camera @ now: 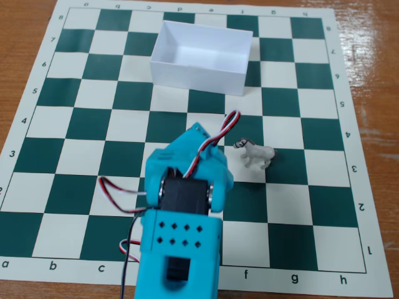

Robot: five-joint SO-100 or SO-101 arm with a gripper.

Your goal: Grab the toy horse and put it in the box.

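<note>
The toy horse [255, 156] is a tiny white figurine with a dark head. It stands upright on the chessboard, right of centre, head pointing left. The box [201, 56] is white and open-topped and looks empty. It sits on the board's far middle. My turquoise arm [184, 212] rises from the bottom edge, left of the horse. Its wrist housing covers the gripper's fingers, so they are hidden. The arm's top end lies about one square left of the horse and does not touch it.
A green and white chessboard mat [75, 124] covers a brown wooden table [374, 56]. Red, white and black wires [224, 128] loop off the arm near the horse.
</note>
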